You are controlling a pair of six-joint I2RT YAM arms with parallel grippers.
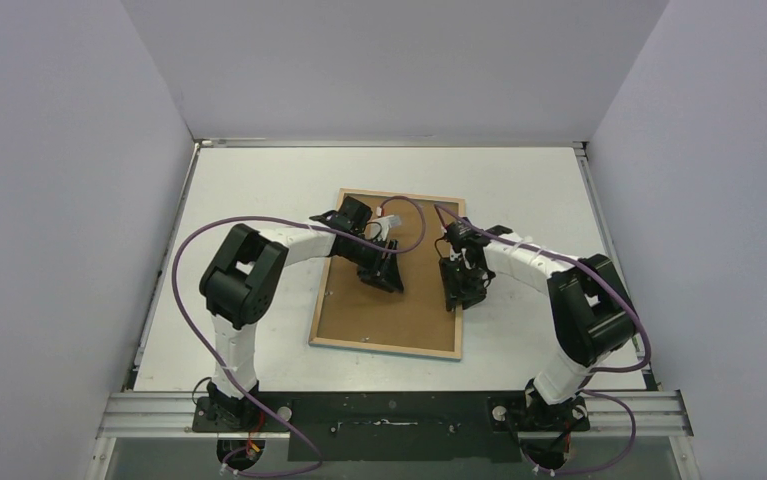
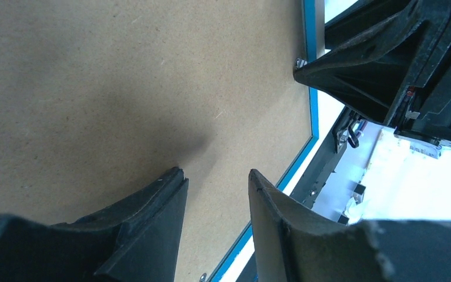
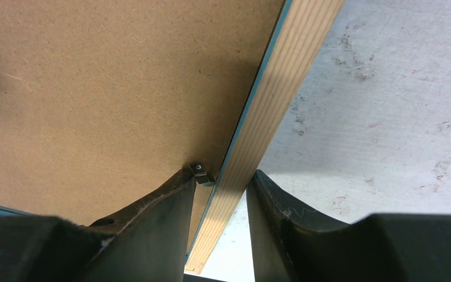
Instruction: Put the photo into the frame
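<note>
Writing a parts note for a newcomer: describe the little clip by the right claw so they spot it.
Find the frame lying face down on the table, brown backing board up. Follow its right wooden rim to the right claw. At one fingertip sits the clip: small dark metal, unlike the board and wood beside it.

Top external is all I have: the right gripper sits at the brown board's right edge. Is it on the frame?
Observer: The right gripper straddles the wooden edge of the frame, one finger on each side. I cannot tell whether it is squeezing.
Operator: What's the inner finger touching?
Observer: Its tip sits at a small metal clip at the edge of the backing board.
Operator: Left gripper holding anything?
Observer: No. The left gripper is open just above bare board, with nothing between its fingers.
</note>
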